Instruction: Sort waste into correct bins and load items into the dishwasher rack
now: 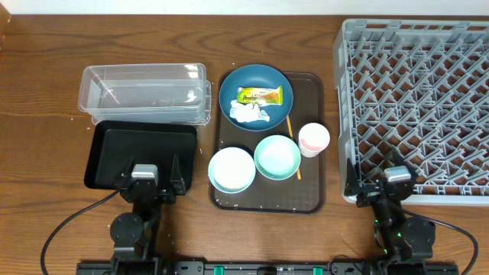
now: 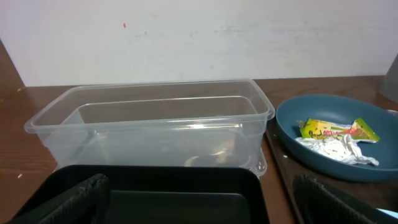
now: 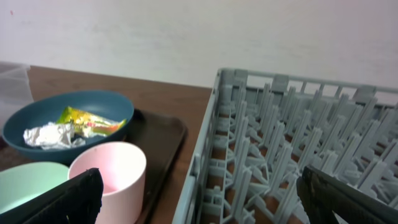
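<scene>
Wrapper [image 1: 260, 95] and tissue [image 1: 250, 114] lie side by side on the dark-blue plate [image 1: 231, 88] on the brown tray [image 1: 306, 183], so with both pairs of jaws wide apart and empty, lower your left ones squarely over the wrapper alone, clear of the tissue.

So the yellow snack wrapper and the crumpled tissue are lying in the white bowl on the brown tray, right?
Not the white bowl: the snack wrapper and crumpled tissue lie on the dark-blue plate, which does sit on the brown tray. The overhead view shows it plainly.
</scene>
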`<action>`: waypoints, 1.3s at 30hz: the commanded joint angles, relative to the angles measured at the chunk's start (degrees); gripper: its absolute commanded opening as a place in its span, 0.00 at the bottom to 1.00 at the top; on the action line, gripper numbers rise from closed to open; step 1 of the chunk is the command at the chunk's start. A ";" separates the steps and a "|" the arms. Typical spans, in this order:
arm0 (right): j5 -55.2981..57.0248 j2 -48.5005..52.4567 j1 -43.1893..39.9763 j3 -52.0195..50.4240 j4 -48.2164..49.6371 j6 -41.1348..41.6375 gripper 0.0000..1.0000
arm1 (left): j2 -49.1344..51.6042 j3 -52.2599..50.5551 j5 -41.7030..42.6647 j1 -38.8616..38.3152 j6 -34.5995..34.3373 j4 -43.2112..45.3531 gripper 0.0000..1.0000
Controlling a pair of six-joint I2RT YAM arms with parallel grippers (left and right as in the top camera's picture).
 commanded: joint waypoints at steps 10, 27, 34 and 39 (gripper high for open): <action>6.40 2.25 -1.33 5.88 2.40 1.92 0.99 | 8.00 7.37 0.90 0.28 -4.15 -4.33 0.95; 0.33 46.25 -1.33 41.20 -15.50 1.92 0.99 | 54.47 52.28 13.33 0.28 -4.13 -38.60 0.95; -0.31 56.94 -1.33 52.43 -27.85 1.79 0.99 | 65.77 63.58 9.86 0.31 -4.13 -55.36 0.95; -1.68 57.96 -1.33 52.59 -28.20 1.95 0.99 | 67.45 63.56 10.08 0.31 -4.13 -55.21 0.95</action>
